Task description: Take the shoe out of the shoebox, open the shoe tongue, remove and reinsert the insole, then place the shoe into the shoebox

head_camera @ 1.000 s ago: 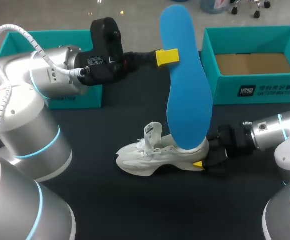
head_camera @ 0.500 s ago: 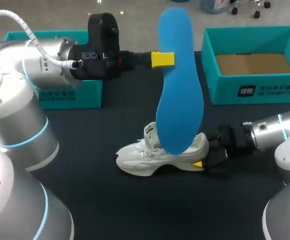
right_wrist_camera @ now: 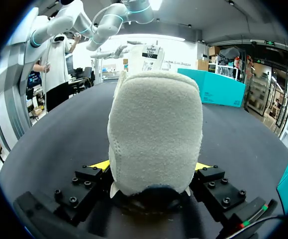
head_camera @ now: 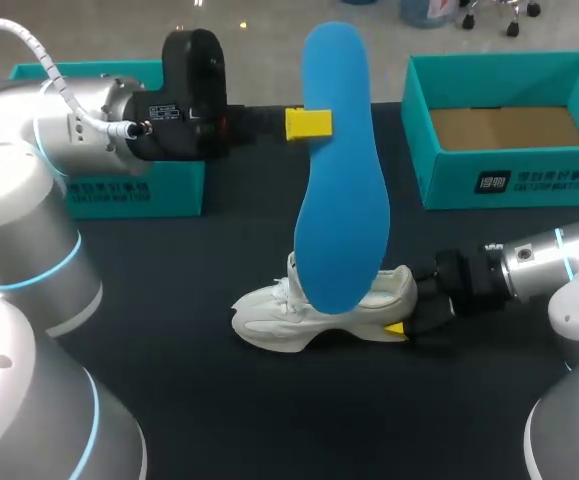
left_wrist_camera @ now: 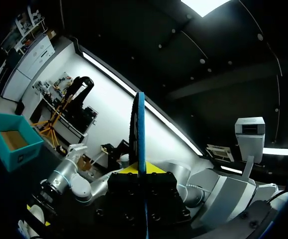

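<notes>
L gripper [head_camera: 308,123] pinches upright blue insole [head_camera: 341,200]; far finger hidden. R gripper [right_wrist_camera: 152,169] clamps white sneaker [head_camera: 299,318] at heel; insole covers its opening.

Silver arms [head_camera: 29,190], cyan rings [head_camera: 561,250], black wrists [head_camera: 191,95]

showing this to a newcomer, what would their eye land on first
The big blue insole, standing on end over the middle of the table, pinched by the fingers of the left gripper. At its lower end lies the white shoe, its heel clamped by the right gripper. An open teal shoebox sits at the far right.
</notes>
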Robot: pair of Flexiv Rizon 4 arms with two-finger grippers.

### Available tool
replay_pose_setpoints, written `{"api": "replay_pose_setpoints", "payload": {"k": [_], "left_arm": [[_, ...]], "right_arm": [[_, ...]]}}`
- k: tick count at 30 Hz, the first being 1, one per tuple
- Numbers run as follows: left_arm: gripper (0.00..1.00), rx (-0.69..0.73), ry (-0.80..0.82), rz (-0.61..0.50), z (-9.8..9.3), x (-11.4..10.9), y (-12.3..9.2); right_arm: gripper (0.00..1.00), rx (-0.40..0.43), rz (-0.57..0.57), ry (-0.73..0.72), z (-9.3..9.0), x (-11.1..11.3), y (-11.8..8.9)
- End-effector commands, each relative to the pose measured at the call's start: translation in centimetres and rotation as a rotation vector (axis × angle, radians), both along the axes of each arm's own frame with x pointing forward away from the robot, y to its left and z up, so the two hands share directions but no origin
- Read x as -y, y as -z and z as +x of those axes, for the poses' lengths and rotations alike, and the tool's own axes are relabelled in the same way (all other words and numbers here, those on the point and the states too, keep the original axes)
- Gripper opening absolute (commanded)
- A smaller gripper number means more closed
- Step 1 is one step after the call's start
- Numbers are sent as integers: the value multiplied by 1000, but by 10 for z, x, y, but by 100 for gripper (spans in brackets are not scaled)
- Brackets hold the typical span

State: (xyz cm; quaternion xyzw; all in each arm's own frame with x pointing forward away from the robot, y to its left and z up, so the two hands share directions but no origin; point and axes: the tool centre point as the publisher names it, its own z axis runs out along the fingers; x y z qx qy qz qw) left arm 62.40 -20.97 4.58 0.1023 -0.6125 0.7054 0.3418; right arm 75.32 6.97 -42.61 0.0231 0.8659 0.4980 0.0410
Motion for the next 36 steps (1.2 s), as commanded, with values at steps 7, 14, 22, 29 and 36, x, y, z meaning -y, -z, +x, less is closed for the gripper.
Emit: {"api": "replay_pose_setpoints", "payload": {"k": [7, 14, 22, 29, 36], "left_arm": [[0, 0, -1, -1, -1, 0, 1], [0, 0, -1, -1, -1, 0, 1], [0, 0, -1, -1, -1, 0, 1], [0, 0, -1, -1, -1, 0, 1], [0, 0, -1, -1, -1, 0, 1]], "right_arm": [[0, 1, -2, 1, 0, 0, 2], [0, 1, -2, 1, 0, 0, 2], [44, 1, -2, 1, 0, 0, 2], [100, -3, -36, 12, 1, 1, 0], [100, -2, -84, 25, 3, 9, -10]]}}
